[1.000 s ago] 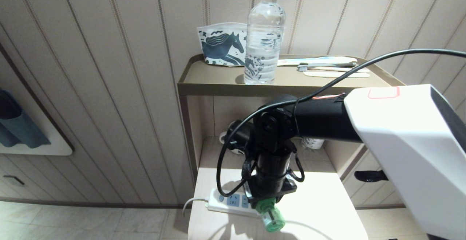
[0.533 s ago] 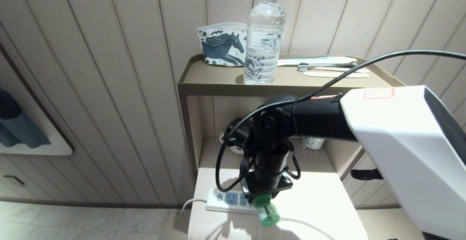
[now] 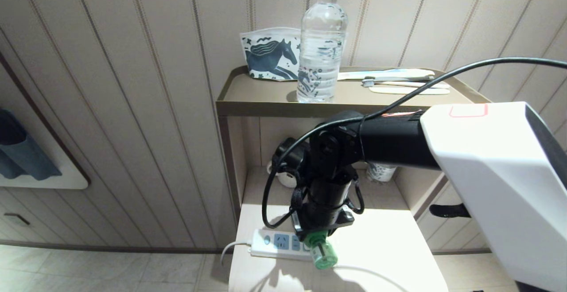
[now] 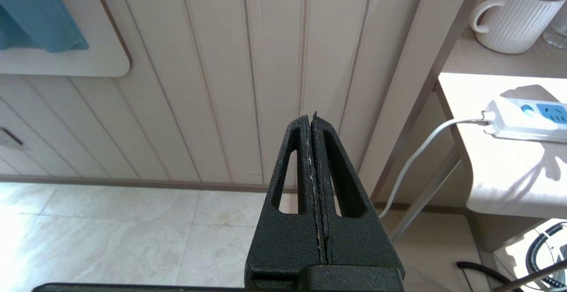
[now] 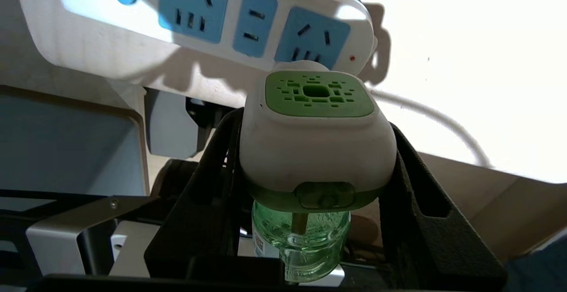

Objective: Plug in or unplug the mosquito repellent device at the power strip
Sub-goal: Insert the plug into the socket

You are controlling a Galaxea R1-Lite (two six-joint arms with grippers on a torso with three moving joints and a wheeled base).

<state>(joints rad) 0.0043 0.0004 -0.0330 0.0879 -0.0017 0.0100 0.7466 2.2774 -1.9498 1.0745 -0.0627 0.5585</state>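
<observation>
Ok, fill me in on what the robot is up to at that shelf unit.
The right gripper holds the mosquito repellent device by its white head, right at the end of the power strip on the lower shelf. It is not seated in a socket. The left gripper hangs shut off to the side, idle.

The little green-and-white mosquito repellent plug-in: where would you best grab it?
By the white rounded head of the green-and-white mosquito repellent device, one finger on each flat flank, as the right gripper does. That leaves its plug face free toward the white power strip.
</observation>
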